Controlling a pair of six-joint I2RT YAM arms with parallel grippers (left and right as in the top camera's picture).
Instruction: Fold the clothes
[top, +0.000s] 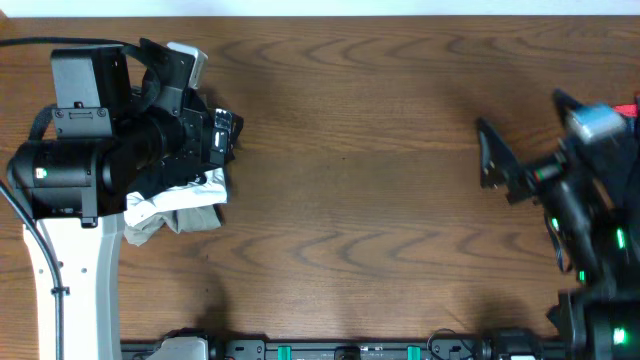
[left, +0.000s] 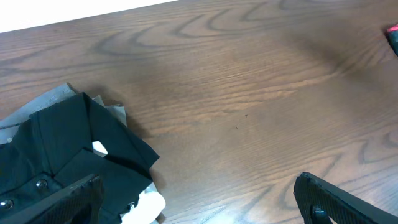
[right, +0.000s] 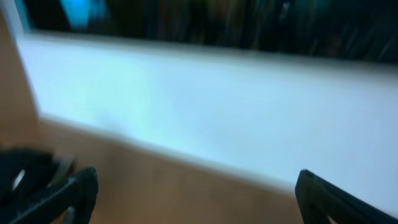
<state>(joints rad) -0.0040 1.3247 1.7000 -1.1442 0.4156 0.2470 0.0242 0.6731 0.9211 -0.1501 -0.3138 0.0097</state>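
Note:
A pile of clothes (top: 180, 205) lies at the left of the table: a black buttoned garment (left: 68, 155) on top of grey and white pieces (top: 165, 215). My left gripper (top: 215, 135) hovers over the pile's right side, open and empty; its fingers (left: 199, 199) straddle the edge of the black garment and bare wood. My right gripper (top: 492, 155) is at the far right, raised off the table, open and empty. The right wrist view is blurred; its fingers (right: 196, 193) frame the table's far edge and a pale wall.
The wooden table (top: 350, 200) spans the view. The left arm's white base (top: 70, 280) stands at the front left. The right arm's body (top: 600, 220) fills the right edge. A red item (left: 393, 31) shows at the far right.

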